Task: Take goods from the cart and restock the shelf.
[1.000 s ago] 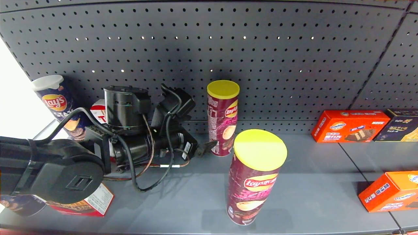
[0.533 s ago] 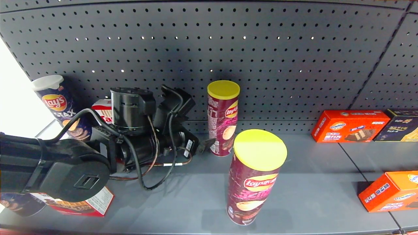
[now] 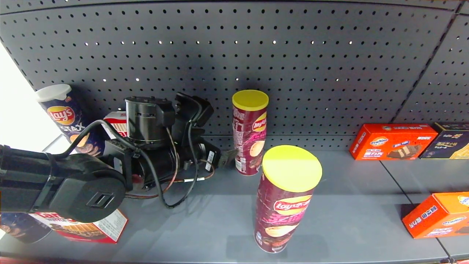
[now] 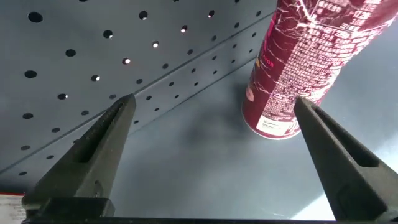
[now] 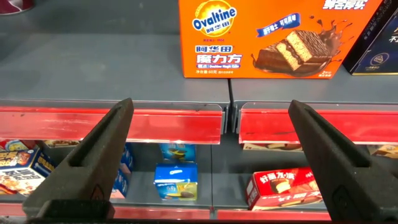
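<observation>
Two maroon chip cans with yellow lids stand upright on the grey shelf (image 3: 359,205): one at the back (image 3: 250,132) near the pegboard, one nearer the front (image 3: 285,198). My left gripper (image 3: 228,157) lies low over the shelf just left of the back can, not touching it. In the left wrist view this gripper (image 4: 212,102) is open with nothing between its fingers, and the back can (image 4: 311,62) stands beyond one fingertip. My right gripper (image 5: 211,104) is open and empty, in front of the red shelf rail (image 5: 155,124), below an orange box (image 5: 267,37).
A blue chip can (image 3: 67,117) and a red-and-white box (image 3: 117,123) stand at the shelf's left, with a flat red box (image 3: 106,227) under my left arm. Orange boxes (image 3: 392,141) (image 3: 439,214) and a dark box (image 3: 450,141) sit at the right. A lower shelf holds packaged goods (image 5: 177,180).
My left gripper has drawn back a little to the left and toward the pegboard, away from the back can. Both cans have stayed put.
</observation>
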`<state>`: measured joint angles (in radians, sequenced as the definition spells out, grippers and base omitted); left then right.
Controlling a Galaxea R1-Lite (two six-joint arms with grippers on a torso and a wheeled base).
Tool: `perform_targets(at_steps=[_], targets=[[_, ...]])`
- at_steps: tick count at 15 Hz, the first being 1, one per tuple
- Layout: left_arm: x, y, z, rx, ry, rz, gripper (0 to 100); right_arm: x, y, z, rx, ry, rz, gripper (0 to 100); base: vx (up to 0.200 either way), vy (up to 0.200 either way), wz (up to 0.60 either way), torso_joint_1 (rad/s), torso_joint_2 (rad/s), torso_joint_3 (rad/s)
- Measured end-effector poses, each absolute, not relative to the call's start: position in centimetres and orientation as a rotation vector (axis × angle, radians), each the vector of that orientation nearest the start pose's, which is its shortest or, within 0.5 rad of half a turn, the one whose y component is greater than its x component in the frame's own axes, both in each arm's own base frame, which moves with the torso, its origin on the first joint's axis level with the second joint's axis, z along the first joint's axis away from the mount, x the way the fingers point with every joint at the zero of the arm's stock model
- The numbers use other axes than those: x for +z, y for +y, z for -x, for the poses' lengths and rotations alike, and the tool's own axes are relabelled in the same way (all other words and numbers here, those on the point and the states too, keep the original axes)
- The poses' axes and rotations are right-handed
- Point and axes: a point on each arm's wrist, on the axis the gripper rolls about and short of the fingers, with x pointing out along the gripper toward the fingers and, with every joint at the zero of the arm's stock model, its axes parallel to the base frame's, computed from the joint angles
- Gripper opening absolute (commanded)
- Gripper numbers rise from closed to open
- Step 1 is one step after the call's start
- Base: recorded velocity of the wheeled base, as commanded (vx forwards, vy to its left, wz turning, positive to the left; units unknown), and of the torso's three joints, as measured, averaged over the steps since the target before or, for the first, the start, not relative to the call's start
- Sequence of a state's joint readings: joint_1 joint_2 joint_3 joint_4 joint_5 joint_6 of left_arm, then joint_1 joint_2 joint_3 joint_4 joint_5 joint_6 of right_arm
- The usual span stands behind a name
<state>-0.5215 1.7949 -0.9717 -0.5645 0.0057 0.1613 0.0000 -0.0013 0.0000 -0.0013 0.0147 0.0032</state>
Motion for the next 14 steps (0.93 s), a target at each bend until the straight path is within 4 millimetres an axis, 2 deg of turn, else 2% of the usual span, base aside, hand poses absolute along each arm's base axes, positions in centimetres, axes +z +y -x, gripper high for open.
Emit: perform_targets(at_steps=[4, 8, 14], targets=[[18.9, -17.0, -29.4, -0.55, 0.19, -0.225, 100, 7.6, 0.0, 2.3, 0.014, -0.003, -0.003, 100, 0.0, 0.0, 0.0, 0.0, 0.0, 0.0], [19.2, -16.9, -28.1, -0.625, 0.159, -0.244, 100, 7.6, 0.0, 2.3, 0.014, -0.003, -0.003, 100, 0.0, 0.0, 0.0, 0.0, 0.0, 0.0], [19.3, -17.8, -27.7, -0.652, 0.153, -0.248, 100, 7.6, 0.0, 2.3, 0.014, -0.003, -0.003, 100, 0.0, 0.0, 0.0, 0.0, 0.0, 0.0]])
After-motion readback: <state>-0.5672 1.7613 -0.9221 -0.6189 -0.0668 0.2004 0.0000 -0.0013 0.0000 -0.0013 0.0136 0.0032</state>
